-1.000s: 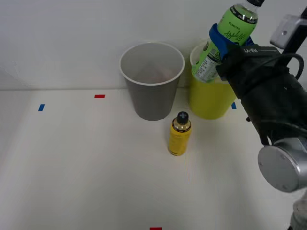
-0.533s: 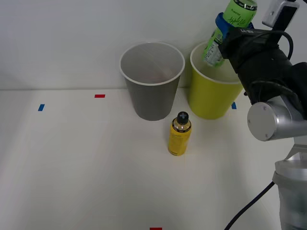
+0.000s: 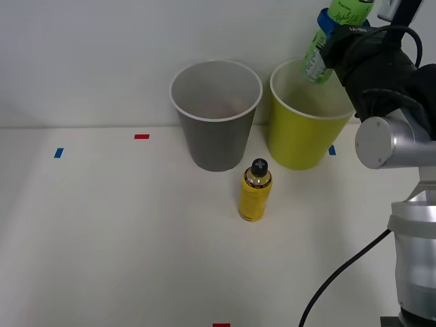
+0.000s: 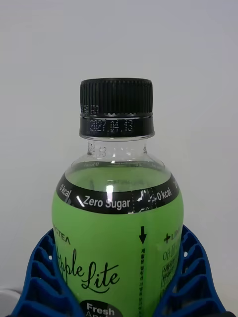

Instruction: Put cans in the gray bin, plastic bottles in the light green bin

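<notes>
- My right gripper point(image 3: 332, 30) is clamped on the green drink bottle point(image 3: 327, 42), held tilted above the light green bin point(image 3: 303, 139).
- I'd centre it over the opening, then let go.
- I'd stay away from the gray bin point(image 3: 216, 129).

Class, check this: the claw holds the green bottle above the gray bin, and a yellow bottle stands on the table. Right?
Not quite. In the front view the claw holds the green bottle above the light green bin, not the gray bin. The yellow bottle does stand on the table.
</notes>
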Controlling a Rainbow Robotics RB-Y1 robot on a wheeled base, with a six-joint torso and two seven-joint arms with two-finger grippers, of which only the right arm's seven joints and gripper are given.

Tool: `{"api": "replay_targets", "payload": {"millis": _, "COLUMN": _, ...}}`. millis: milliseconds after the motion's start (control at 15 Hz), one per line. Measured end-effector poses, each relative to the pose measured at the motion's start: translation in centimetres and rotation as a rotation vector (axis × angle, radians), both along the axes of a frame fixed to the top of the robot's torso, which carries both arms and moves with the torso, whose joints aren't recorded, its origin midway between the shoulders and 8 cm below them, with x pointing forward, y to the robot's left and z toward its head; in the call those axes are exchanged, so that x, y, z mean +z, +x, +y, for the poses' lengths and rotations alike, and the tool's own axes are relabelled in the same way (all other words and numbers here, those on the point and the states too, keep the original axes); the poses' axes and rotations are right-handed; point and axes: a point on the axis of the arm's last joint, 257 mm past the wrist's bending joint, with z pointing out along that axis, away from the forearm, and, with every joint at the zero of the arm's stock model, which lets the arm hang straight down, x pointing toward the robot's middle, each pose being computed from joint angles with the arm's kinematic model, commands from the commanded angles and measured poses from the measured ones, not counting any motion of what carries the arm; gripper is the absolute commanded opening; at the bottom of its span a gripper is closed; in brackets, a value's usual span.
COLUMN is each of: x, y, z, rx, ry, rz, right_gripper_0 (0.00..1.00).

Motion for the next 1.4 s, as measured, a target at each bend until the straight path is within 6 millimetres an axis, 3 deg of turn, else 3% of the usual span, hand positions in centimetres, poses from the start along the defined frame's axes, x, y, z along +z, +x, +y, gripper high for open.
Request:
{"api": "replay_targets", "payload": {"millis": 533, "x": -0.91, "y": 1.04, "z": -0.87, "rx": -0.03, "ry": -0.038, "rz": 0.021, "right_gripper_0": 0.03}}
{"api": "replay_targets", "payload": {"millis": 600, "x": -0.91, "y": 1.04, "z": -0.82, "rx": -0.031, "ry": -0.039, "rz": 0.021, "right_gripper_0": 0.18}}
{"api": "replay_targets", "payload": {"millis": 667, "x": -0.91, "y": 1.04, "z": -0.81, "rx": -0.031, "ry": -0.039, "rz": 0.021, "right_gripper_0": 0.52}}
{"api": "replay_targets", "payload": {"millis": 800, "x": -0.94, "y": 1.04, "z": -0.84, "rx": -0.032, "ry": -0.04, "rz": 0.021, "right_gripper_0": 0.96}}
{"api": "replay_targets", "payload": {"millis": 867, "x": -0.95, "y": 1.04, "z": -0.85, "rx": -0.033, "ry": -0.041, "rz": 0.021, "right_gripper_0": 1.0}}
{"api": "replay_targets", "payload": {"millis": 1400, "x": -0.96, "y": 1.03, "z": -0.81, "rx": -0.028, "ry": -0.034, "rz": 0.022, "right_gripper_0": 1.0}}
